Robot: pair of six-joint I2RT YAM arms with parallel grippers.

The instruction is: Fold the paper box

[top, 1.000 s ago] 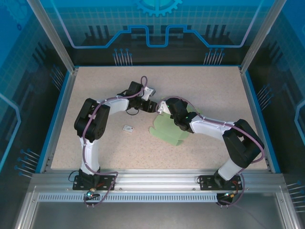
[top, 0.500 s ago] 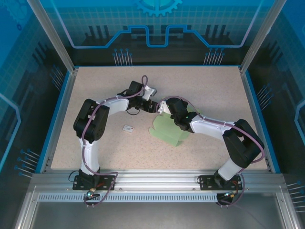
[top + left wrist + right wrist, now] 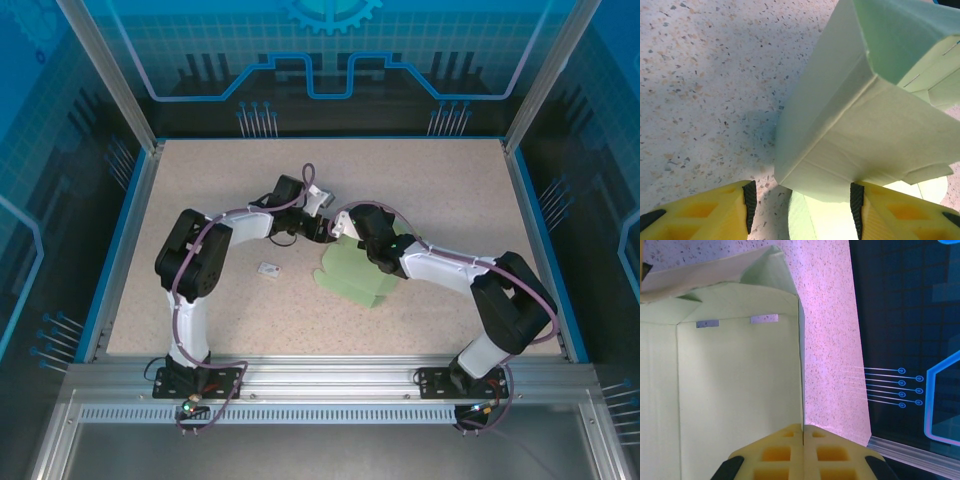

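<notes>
Tabletop of speckled beige carries a small white tag-like piece on its left half, lying alone and clear of both arms. Right of it, near the middle of the table, the left arm bends in so that the left gripper meets the paper box. Its yellow fingers are spread, with the black pads apart. A raised, creased corner of the mint-green card stands in the gap between them. The right-hand pad lies against or just beside the card's lower edge, and the other is clear of it.

The box rests on the table just right of centre. It is partly folded, with one wall standing and rounded flaps flat on the surface toward the near edge.

From the right, the right arm reaches across the card. The right gripper has its fingers pressed together on the edge of an upright box wall. The thin card runs straight into the seam between them, and the pale inner face with two small slots spreads out to the left of that edge.
</notes>
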